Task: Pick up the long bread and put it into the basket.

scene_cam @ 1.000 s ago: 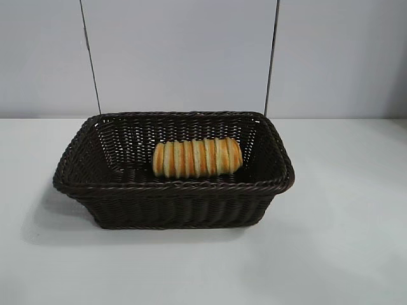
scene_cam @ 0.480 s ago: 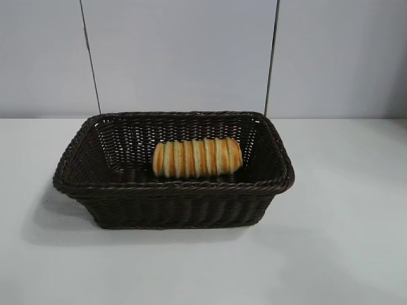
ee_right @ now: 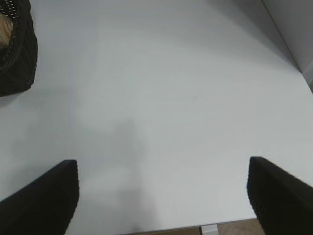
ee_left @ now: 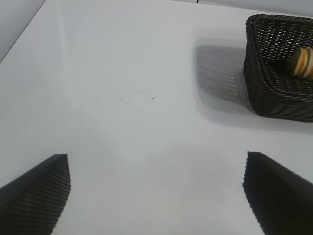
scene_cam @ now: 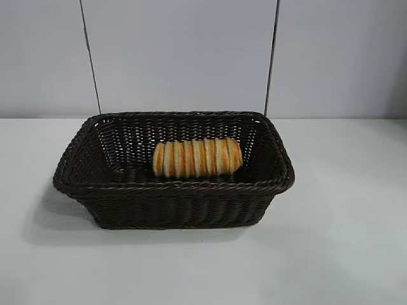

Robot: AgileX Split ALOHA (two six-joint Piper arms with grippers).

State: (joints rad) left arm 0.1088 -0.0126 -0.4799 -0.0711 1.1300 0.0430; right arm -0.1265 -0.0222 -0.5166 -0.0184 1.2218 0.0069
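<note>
The long bread [scene_cam: 198,157], golden-tan with orange-brown stripes, lies lengthwise inside the dark brown woven basket [scene_cam: 172,204] at the middle of the white table. Neither arm shows in the exterior view. The left wrist view has the basket [ee_left: 274,95] and one end of the long bread [ee_left: 303,61] far from my left gripper [ee_left: 156,164], which is open over bare table with nothing between its fingers. My right gripper [ee_right: 163,169] is open too, above bare table near the table's edge, with a corner of the basket [ee_right: 19,54] far off.
The white table [scene_cam: 343,241] spreads out on all sides of the basket. A grey wall with two thin dark vertical lines [scene_cam: 272,57] stands behind it. The table's edge [ee_right: 215,228] lies just under my right gripper.
</note>
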